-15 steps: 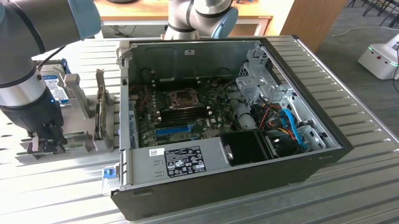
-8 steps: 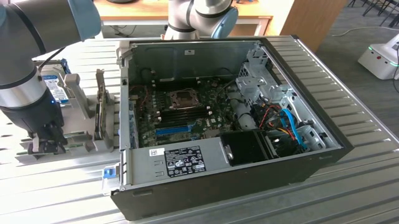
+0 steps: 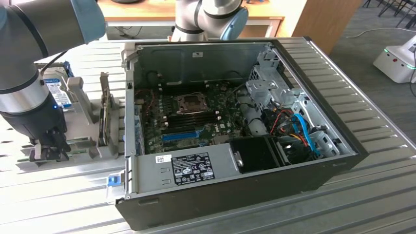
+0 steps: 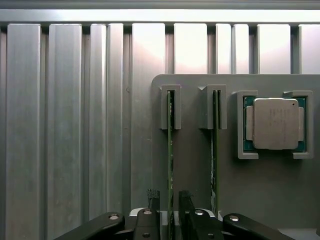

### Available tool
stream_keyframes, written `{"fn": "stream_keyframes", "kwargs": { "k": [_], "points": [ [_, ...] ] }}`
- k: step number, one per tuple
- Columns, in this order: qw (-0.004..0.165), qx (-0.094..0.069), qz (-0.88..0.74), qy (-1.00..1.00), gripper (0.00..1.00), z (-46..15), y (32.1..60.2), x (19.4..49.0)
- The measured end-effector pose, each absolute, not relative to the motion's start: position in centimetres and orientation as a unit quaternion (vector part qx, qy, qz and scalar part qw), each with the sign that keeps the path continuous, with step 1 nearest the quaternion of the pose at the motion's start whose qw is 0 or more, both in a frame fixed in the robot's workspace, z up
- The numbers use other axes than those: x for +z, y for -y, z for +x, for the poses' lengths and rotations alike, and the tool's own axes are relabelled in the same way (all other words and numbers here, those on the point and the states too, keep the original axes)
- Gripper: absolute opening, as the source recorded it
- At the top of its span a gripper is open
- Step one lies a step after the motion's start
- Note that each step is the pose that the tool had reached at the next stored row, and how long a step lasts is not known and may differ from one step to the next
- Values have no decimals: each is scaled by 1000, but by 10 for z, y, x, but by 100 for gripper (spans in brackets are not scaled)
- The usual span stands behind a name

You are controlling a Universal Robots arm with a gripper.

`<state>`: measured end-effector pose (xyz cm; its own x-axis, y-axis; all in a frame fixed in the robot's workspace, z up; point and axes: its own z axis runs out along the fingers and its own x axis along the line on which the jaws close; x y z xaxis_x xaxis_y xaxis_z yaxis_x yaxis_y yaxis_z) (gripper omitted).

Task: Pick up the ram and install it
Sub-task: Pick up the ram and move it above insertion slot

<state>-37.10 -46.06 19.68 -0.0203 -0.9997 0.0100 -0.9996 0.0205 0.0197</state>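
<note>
- Gripper (image 4: 169, 196) is hanging with its fingers (image 4: 154, 196) spread apart, one on each side of the ram (image 4: 170, 145), and a gap is showing on both sides.
- The ram is standing on edge in a slot of a gray holder (image 4: 192, 165); a second green stick (image 4: 215, 145) is standing in the neighbouring slot.
- A processor chip (image 4: 275, 123) is lying in a bracketed pocket of the same holder, beside the two sticks.
- The holder is resting on the ribbed metal tabletop (image 4: 65, 125).
- In the exterior view, the gripper (image 3: 48, 148) is hovering low at the exterior view's left, beside the open computer case (image 3: 260, 187), whose motherboard (image 3: 195, 119) is lying exposed.
</note>
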Motion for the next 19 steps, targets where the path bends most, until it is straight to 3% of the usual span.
{"fn": "stream_keyframes", "kwargs": {
  "k": [6,7,19],
  "points": [
    [10,-4,700,714,28,-371,461,197],
    [10,-4,700,714,21,-371,461,197],
    [10,-4,700,714,21,-371,461,199]
  ]
}}
